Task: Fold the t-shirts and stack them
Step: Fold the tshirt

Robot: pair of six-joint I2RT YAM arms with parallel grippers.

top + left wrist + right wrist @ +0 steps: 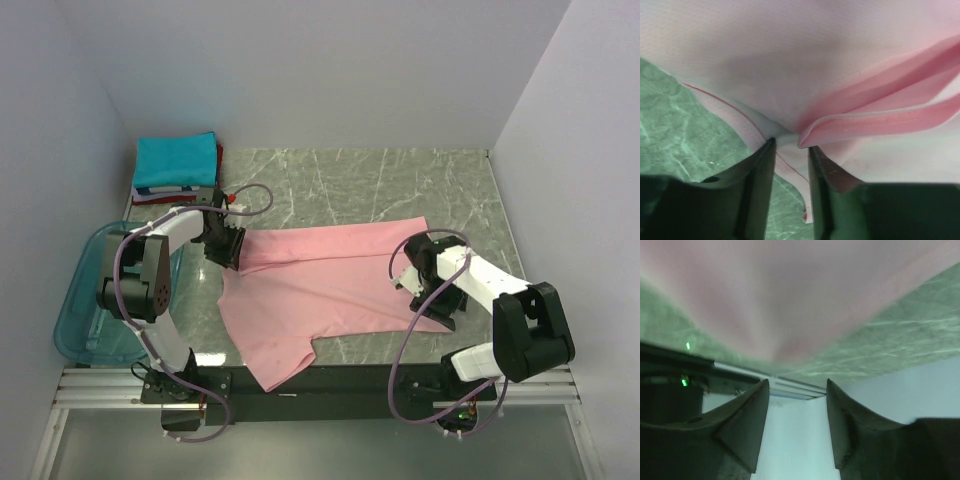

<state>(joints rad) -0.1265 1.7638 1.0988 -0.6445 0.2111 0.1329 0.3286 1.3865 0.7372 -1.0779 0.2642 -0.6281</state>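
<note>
Sprawling over the green marbled table [400, 190], the pink t-shirt [320, 290] lies stretched between the two claws. The left gripper [225, 248] is open at its left edge. Only the left wrist view shows this: jaws partly open and empty, with a doubled hem just past the tips. The right gripper [415, 275] sits at the opposite edge. Its own camera shows the fingers [747, 425] spread with nothing between them and blurred pink cloth just ahead. Behind the left claw, a folded teal t-shirt [177, 160] tops a stack [165, 193] with red and white edges. Outboard of that claw sits a translucent blue bin [85, 310], partly hidden by the arm; what it holds I can't tell.
</note>
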